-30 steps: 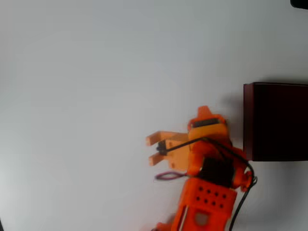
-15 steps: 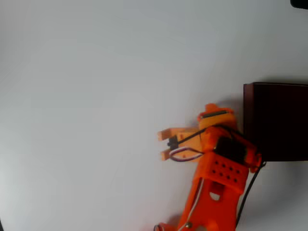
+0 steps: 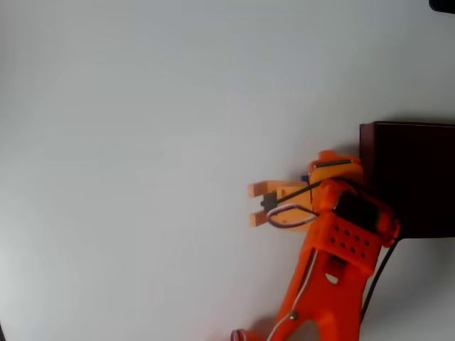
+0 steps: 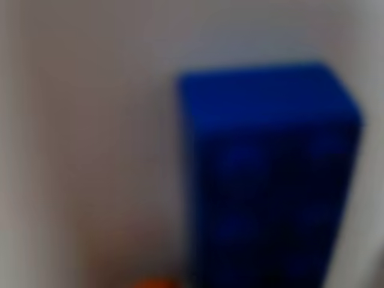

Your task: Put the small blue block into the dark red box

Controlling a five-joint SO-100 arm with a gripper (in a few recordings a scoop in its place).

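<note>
In the overhead view my orange gripper points nearly straight down, and the fork pointing left holds a small dark piece, the wrist camera; just a bit of the small blue block shows under the wrist. The wrist view has the same blue block close up and blurred, against a pale surface. The dark red box sits at the right edge of the overhead view, just right of my wrist. The arm covers part of its lower left wall. Its inside looks very dark.
The white table stretches bare to the left and above the gripper. A small dark object sits in the top right corner. My orange arm comes in from the bottom edge.
The gripper has moved to the right and slightly up, towards the box. The box has not moved.
</note>
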